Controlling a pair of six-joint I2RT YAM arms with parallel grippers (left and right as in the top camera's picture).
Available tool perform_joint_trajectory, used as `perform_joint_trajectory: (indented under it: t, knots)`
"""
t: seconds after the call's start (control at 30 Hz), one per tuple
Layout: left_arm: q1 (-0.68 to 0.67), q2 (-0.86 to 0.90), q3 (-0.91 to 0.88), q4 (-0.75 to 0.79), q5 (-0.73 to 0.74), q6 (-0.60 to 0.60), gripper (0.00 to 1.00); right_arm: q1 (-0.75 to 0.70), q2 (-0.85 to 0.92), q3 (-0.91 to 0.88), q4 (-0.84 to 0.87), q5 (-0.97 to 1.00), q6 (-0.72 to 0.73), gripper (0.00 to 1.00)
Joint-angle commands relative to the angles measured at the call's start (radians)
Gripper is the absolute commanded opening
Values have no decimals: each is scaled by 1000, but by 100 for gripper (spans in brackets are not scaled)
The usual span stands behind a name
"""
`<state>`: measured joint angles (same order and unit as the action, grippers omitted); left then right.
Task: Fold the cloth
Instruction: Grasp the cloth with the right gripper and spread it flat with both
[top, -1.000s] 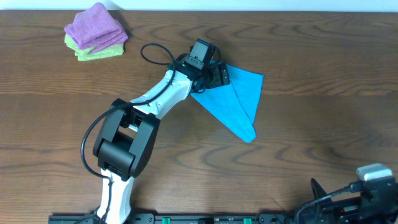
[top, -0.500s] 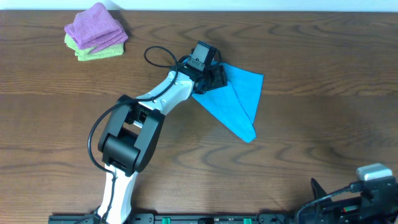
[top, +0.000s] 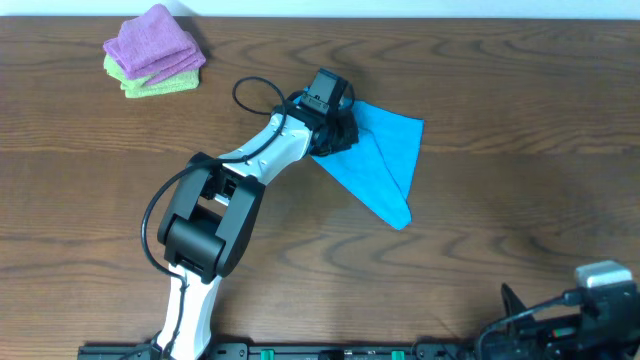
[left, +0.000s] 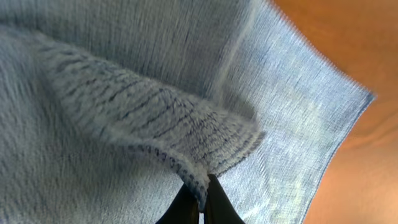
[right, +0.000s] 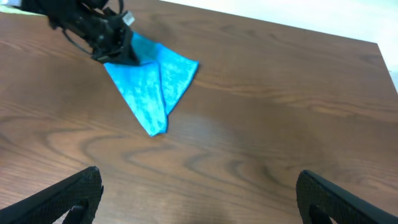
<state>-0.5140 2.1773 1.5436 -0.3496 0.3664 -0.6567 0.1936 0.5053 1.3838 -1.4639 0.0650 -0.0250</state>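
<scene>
Mid-table, toward the far edge: one sky-blue terry cloth (top: 385, 160), doubled into a triangle, lying flat. Left gripper (top: 340, 135) pinches a raised ridge at its corner. Right gripper (right: 199, 180) spread wide, well apart. Far corner: two folded cloths stacked, purple cloth (top: 155, 42) over light-green cloth (top: 160, 85).

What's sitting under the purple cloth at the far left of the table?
A light-green folded cloth, only its edges showing; the rest is covered by the purple cloth.
</scene>
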Motion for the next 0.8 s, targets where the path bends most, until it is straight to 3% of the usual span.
perform_joint_trajectory:
  t: [0.0, 0.27, 0.37, 0.4, 0.43, 0.53, 0.77]
  knots:
    - [3, 6, 19, -33, 55, 16, 6, -2, 51, -55, 24, 27, 21, 99]
    - [3, -55, 19, -142, 70, 74, 6, -2, 246, -214, 288, -34, 14, 95]
    - [3, -98, 19, -196, 37, 102, 6, -4, 344, -243, 390, -76, 0, 85]
    - [3, -113, 19, -213, 21, 105, 6, -4, 379, -249, 418, -93, 0, 78]
    - [3, -133, 19, -233, 4, 118, 6, -4, 426, -255, 450, -116, 0, 54]
    - [3, -190, 19, -275, -23, 157, 6, -6, 589, -255, 544, -172, -2, 1]
    - [3, -235, 19, -356, -37, 186, 6, -6, 978, -255, 808, -361, -3, 1]
